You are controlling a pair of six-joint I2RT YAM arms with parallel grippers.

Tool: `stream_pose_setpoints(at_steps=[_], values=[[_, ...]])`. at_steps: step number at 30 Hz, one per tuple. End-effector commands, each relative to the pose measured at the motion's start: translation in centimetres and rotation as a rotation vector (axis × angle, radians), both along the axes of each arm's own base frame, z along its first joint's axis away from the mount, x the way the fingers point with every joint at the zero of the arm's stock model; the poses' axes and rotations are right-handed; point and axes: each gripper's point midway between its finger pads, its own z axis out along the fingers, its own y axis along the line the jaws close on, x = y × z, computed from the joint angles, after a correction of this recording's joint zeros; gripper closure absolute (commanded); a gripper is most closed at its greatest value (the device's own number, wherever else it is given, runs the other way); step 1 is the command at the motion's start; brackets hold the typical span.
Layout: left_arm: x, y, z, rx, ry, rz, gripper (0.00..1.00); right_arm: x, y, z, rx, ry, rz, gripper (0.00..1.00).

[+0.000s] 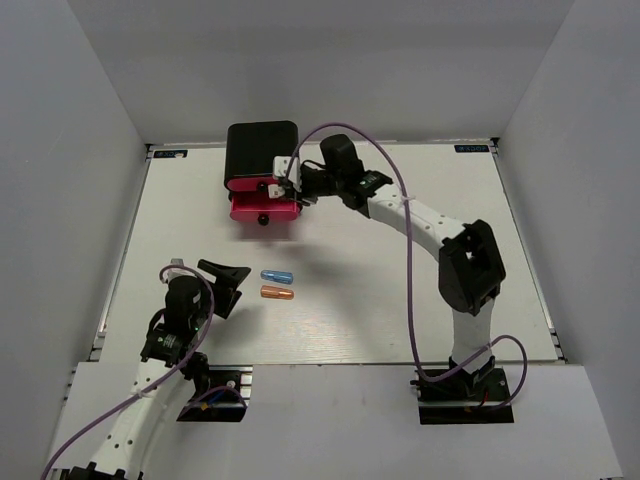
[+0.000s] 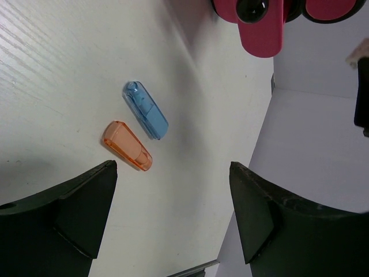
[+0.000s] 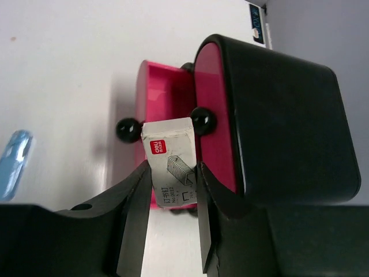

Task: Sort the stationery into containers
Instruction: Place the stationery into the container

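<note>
Right wrist | right tool (image 3: 171,173) clamps white block (image 3: 169,151) | near open pink drawer (image 3: 154,92)

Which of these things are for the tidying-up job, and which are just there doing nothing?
For the job:
small white printed box, in the right gripper
see-through blue plastic capsule
see-through orange plastic capsule
black rounded box of pink drawers, one drawer open

Just there:
looping purple cables
small blue sticker at the far right corner
</note>
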Motion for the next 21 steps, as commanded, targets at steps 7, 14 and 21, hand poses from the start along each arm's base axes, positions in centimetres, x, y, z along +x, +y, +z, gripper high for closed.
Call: stream_pose_setpoints(at_steps=[7, 14, 21], values=[[-0.2, -0.1, 1.0, -0.014, -0.04, -0.006, 0.12, 3.8, 4.4, -0.1, 0.06, -0.037, -0.12, 0.88], [0.1, -0.2, 1.2, -0.027, -0.065, -0.002, 0.12, 3.3, 4.0, -2.3, 0.002, -0.052, -0.124, 0.53], [1.5, -1.4, 0.8, -0.074, -0.066, -0.034, 0.13, 2.9, 3.3, -1.7, 0.002, -0.058, -0.127, 0.41]])
